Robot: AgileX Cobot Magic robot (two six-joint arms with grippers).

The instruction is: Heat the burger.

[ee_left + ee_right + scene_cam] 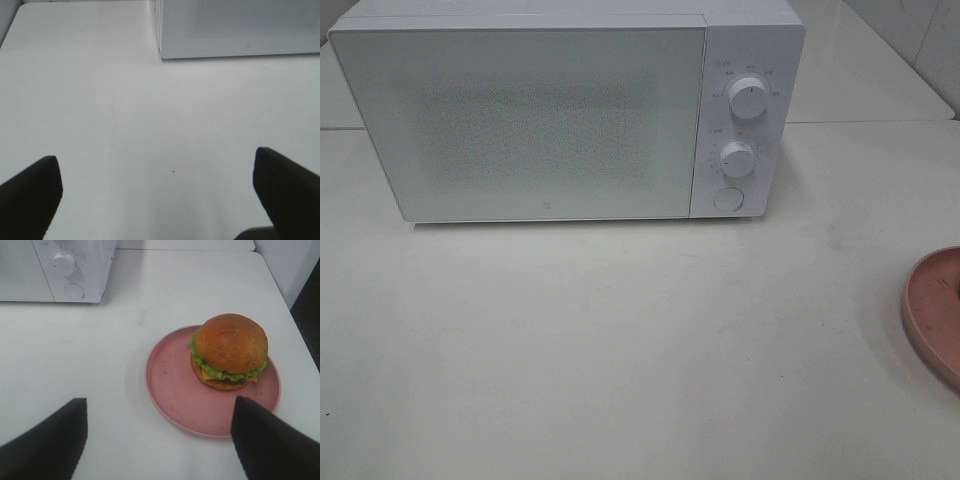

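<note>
My fingers [270,445]: matt black, plastic-looking
Burger [229,351]: glossy golden-brown bun, frilly lettuce
Plate [175,390]: matt pink, faintly scuffed
Microwave [560,110]: smooth white casing, speckled door
Table [620,350]: smooth white, lightly marked

My fingers [45,440] are matte black on both arms. The table [620,350] is off-white, faintly scuffed. The microwave [520,120] is white, its door speckled with a fine grey dot pattern, its knobs [748,97] white. The plate [175,385] is dusty pink. The burger [229,351] has a glossy golden-brown bun, green lettuce and a yellow-orange layer.
</note>
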